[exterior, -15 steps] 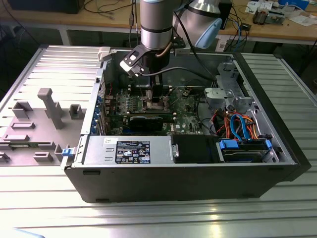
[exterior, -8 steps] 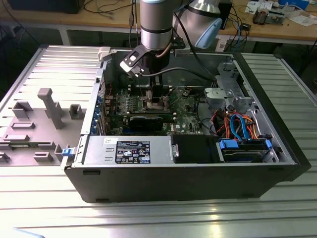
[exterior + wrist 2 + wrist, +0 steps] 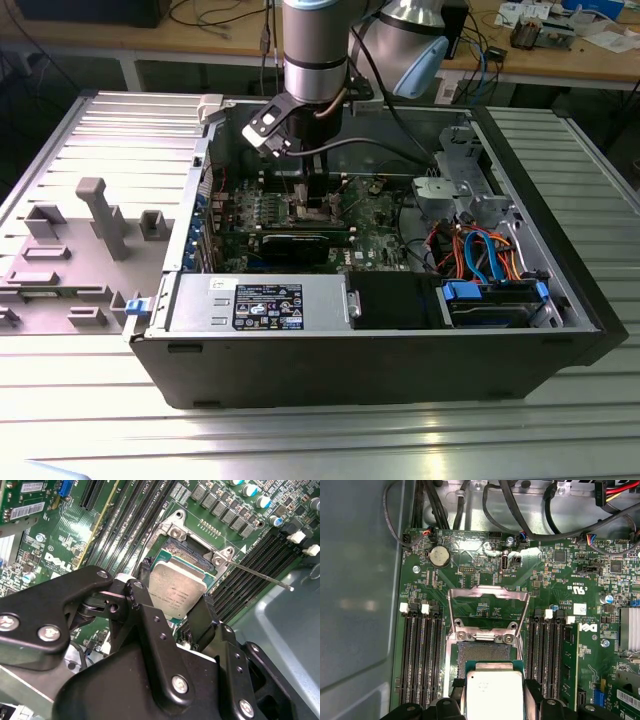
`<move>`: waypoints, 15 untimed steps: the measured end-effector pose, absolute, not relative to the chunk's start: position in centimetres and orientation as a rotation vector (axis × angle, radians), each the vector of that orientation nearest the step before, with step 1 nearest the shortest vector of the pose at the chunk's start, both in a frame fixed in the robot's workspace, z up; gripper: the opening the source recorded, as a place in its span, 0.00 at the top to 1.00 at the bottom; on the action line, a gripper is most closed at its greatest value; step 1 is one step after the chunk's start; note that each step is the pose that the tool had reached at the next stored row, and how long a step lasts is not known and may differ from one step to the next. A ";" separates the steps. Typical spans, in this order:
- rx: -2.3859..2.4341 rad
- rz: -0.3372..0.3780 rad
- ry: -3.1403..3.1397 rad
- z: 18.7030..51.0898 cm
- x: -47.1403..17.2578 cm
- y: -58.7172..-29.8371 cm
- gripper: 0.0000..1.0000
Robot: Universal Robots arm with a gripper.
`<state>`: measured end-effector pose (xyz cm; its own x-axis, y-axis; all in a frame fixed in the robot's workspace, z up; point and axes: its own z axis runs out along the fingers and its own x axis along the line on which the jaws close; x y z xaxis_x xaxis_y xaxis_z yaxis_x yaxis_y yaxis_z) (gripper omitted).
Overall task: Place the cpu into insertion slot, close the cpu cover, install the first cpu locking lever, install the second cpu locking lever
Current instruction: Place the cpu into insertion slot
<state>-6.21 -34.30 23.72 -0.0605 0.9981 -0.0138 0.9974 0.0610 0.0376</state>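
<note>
My gripper [image 3: 493, 702] is shut on the cpu [image 3: 493, 690], a silvery-tan square chip pinched by its two side edges between black fingers [image 3: 532, 692]. The cpu hangs over the insertion slot [image 3: 482, 652] and hides its nearer part; the dark pin field shows beyond it. I cannot tell if chip and slot touch. The cpu cover [image 3: 488, 592] is swung open and lies back past the slot. In the second wrist view the cpu [image 3: 177, 592] sits between the fingers of the gripper [image 3: 172, 607], with the slot [image 3: 192, 555] behind and a thin locking lever [image 3: 260, 575] sticking out, unlatched. In the exterior view the gripper [image 3: 315, 200] reaches down into the case.
Long black memory slots [image 3: 420, 660] flank the socket on both sides. A coin battery [image 3: 439, 556] and cable bundles [image 3: 520, 510] lie beyond the cover. The grey case wall [image 3: 360, 605] runs close by. A black expansion card [image 3: 290, 245] and the power supply [image 3: 255, 300] sit nearer the case front.
</note>
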 end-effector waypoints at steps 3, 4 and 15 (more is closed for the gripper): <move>2.128 0.027 2.261 23.7 -6.2 -34.3 0.45; 2.121 0.011 2.255 22.6 -6.2 -34.3 0.45; 2.111 -0.012 2.245 21.6 -6.2 -34.3 0.45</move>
<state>-6.21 -34.25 21.64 -0.0605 0.9970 -0.0492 0.9974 0.0622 0.0354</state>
